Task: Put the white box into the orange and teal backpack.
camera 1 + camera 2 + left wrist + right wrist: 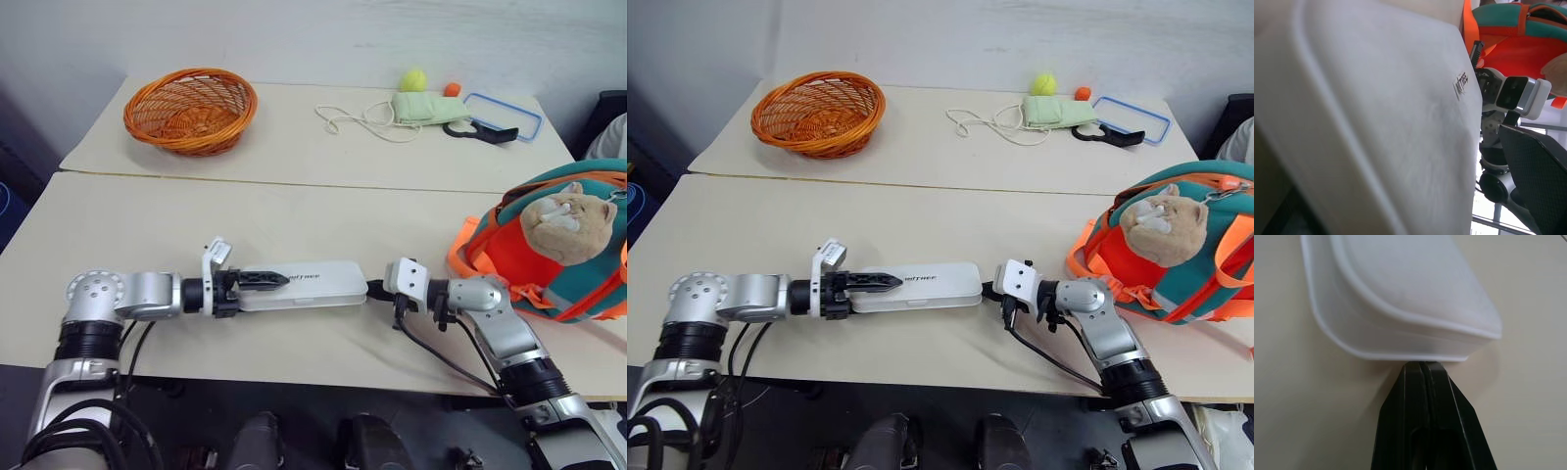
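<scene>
The white box (313, 284) lies flat near the table's front edge, long side running left to right, dark lettering on its lid. My left gripper (279, 282) stands open around the box's left end; one black finger (265, 278) lies along the lid, and the box (1376, 122) sits between the fingers in the left wrist view. At the box's right end my right gripper (374, 290) is shut, its tips (1422, 366) touching the end wall. The orange and teal backpack (509, 257) rests at the right edge, a tan plush cat charm (568, 227) on its front.
An orange wicker basket (191, 110) stands at the back left. At the back right lie a green pouch with a white cord (426, 108), a yellow ball (412, 79), a black tool (480, 132) and a blue-rimmed clear lid (505, 115). A seam (294, 182) joins two tabletops.
</scene>
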Controlling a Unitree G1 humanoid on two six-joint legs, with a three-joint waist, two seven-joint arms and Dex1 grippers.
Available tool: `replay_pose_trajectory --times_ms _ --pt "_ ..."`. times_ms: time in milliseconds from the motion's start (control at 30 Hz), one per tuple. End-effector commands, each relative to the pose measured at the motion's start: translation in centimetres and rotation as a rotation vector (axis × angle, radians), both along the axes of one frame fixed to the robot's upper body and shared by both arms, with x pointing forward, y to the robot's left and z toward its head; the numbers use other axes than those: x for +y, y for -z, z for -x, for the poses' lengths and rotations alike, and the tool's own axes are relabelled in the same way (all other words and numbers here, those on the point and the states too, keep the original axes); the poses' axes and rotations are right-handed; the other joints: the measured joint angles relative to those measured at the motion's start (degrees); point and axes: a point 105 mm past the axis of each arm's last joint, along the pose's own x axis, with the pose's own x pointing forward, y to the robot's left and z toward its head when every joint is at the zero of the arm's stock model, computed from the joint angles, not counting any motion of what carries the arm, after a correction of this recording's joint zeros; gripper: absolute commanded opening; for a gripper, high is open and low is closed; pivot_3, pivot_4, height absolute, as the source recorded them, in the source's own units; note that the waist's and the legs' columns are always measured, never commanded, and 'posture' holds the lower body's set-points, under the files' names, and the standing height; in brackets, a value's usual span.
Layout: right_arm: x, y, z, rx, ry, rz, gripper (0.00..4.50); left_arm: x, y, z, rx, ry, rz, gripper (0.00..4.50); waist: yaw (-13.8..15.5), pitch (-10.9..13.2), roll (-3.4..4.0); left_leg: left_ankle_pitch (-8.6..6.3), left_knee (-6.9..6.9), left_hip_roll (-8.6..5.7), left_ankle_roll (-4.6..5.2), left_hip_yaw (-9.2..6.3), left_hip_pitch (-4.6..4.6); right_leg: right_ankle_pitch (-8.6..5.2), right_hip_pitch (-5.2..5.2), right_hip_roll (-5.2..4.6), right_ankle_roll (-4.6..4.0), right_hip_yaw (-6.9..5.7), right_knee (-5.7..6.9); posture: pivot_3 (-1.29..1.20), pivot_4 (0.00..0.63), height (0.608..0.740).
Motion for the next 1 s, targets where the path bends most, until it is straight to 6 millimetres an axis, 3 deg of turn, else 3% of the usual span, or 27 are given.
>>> replay_pose_trajectory --times_ms 33,133,333,433,733,867,1000 --pt "0.6 0.4 0.5 0.007 -0.026 -0.008 0.0 -1.0 0.5 0.0 0.022 0.025 0.003 4.45 -0.05 0.0 0.0 0.0 0.0 0.01 0.0 0.0 0.0 0.0 0.0 0.01 0.0 0.0 -0.01 0.0 0.15 0.74" --pt "0.2 0.6 0.6 0.009 -0.018 -0.005 0.0 -1.0 0.5 0.4 0.024 0.039 0.014 3.87 -0.21 0.0 0.0 0.01 -0.04 0.03 -0.02 0.0 0.0 0.0 -0.02 0.04 0.0 -0.01 -0.01 0.0 0.15 0.74" --pt "-0.6 0.9 0.8 0.013 0.005 0.003 0.0 -0.6 0.2 0.8 -0.014 0.029 0.029 2.03 -0.84 0.0 0.0 0.01 -0.09 0.04 -0.04 0.0 -0.01 0.0 -0.03 0.06 0.0 0.0 -0.04 0.0 0.15 0.74" --pt "-1.0 1.2 1.1 0.02 0.017 0.007 0.0 -0.5 -1.1 0.1 -0.119 -0.043 0.079 1.4 -0.89 0.0 -0.01 0.02 -0.08 0.05 -0.05 0.0 0.01 0.0 -0.01 0.05 0.0 0.0 -0.05 0.0 0.15 0.74" --pt "-2.1 1.4 1.8 0.032 0.066 -0.006 0.0 0.1 -5.2 1.3 -0.605 -0.056 0.153 1.4 -0.71 0.0 -0.01 0.0 -0.16 0.05 -0.08 0.02 -0.03 0.0 0.0 0.11 0.0 0.0 -0.24 0.0 0.15 0.74" --pt "-3.4 -0.1 2.1 0.009 0.141 -0.092 0.0 0.2 -5.7 2.1 -0.89 0.038 0.08 1.4 -0.35 0.01 0.02 0.0 -0.25 0.07 -0.12 0.06 -0.06 0.0 0.0 0.19 0.0 0.01 -0.36 0.0 0.15 0.74" --pt "-5.1 -3.4 4.6 0.07 0.233 -0.339 0.17 0.0 -5.0 3.4 -1.175 0.228 -0.038 1.4 0.39 0.05 0.08 -0.02 -0.37 0.11 -0.15 0.08 -0.15 0.0 -0.08 0.21 -0.01 0.04 -0.48 0.0 0.15 0.74"
